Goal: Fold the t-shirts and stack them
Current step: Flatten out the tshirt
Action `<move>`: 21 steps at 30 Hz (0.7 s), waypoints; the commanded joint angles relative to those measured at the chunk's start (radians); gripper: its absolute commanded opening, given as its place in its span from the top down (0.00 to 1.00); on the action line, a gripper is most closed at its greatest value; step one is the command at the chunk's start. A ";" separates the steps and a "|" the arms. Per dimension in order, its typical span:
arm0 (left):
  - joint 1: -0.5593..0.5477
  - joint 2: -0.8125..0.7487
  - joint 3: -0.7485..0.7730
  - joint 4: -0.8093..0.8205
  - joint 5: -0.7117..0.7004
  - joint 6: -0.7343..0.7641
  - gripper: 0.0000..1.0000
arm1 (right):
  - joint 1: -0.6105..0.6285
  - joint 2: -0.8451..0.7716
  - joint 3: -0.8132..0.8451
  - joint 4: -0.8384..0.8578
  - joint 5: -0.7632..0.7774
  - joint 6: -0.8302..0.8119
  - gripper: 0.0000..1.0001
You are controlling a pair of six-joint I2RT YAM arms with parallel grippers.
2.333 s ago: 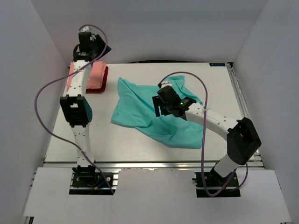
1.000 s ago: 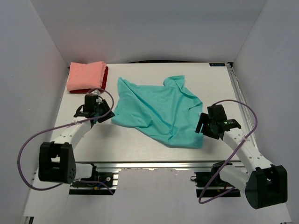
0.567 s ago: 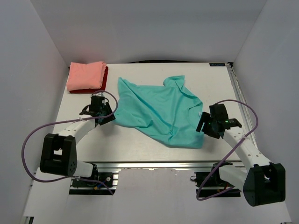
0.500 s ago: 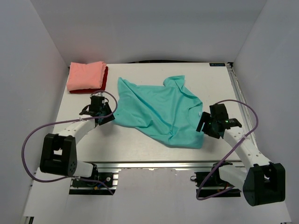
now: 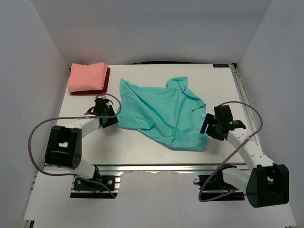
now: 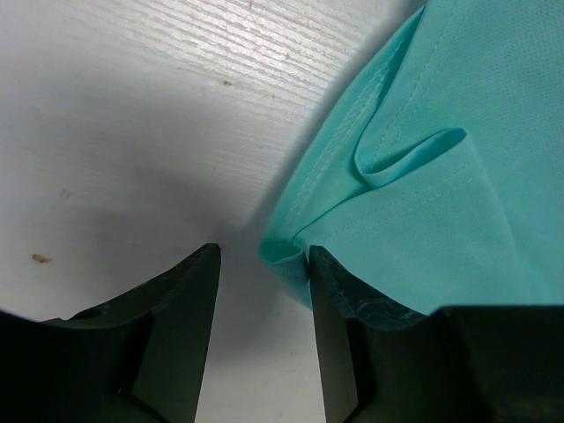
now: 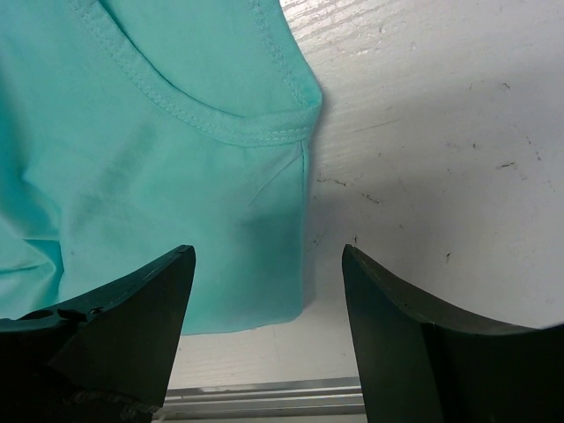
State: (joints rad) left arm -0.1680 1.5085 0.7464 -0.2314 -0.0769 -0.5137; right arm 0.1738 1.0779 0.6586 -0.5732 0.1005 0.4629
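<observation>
The teal t-shirt (image 5: 161, 114) lies spread and rumpled in the middle of the table. My left gripper (image 5: 110, 120) is open at its near left corner; in the left wrist view the hemmed corner (image 6: 291, 251) lies between the open fingers, against the right one (image 6: 330, 339). My right gripper (image 5: 207, 128) is open at the shirt's near right corner; in the right wrist view that corner (image 7: 264, 264) lies between the wide-open fingers. The salmon-pink t-shirt (image 5: 87, 77) sits folded on the folded dark red t-shirt (image 5: 105, 86) at the back left.
White walls close in the table on the left, back and right. A metal rail (image 5: 156, 167) runs along the near table edge, also showing in the right wrist view (image 7: 264, 401). Purple cables loop from both arms.
Both arms came down from the middle and back of the table to the teal shirt's near corners. In the last half second the left gripper edged closer to the left corner.
</observation>
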 commanded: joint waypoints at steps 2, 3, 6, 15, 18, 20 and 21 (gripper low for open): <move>-0.007 0.021 -0.013 0.082 0.042 -0.025 0.45 | -0.007 0.007 0.003 0.027 -0.008 -0.015 0.26; -0.008 0.024 -0.015 0.093 0.058 -0.031 0.49 | -0.008 0.008 0.003 0.026 -0.008 -0.015 0.26; -0.010 0.044 -0.021 0.125 0.075 -0.049 0.77 | -0.010 0.002 -0.001 0.022 -0.007 -0.015 0.26; -0.011 -0.020 0.013 0.054 0.020 -0.031 1.00 | -0.017 -0.001 0.015 0.007 -0.010 -0.017 0.26; -0.011 -0.103 0.063 -0.060 -0.093 -0.013 1.00 | -0.020 -0.006 0.021 -0.007 -0.028 -0.015 0.26; -0.011 -0.139 0.088 -0.121 -0.173 -0.005 1.00 | -0.019 -0.013 0.021 -0.014 -0.035 -0.009 0.26; -0.011 -0.157 0.112 -0.143 -0.201 0.003 1.00 | -0.019 -0.013 0.019 -0.016 -0.041 -0.007 0.26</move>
State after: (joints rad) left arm -0.1753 1.4422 0.7799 -0.2806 -0.1390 -0.5388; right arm 0.1604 1.0836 0.6582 -0.5770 0.0822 0.4603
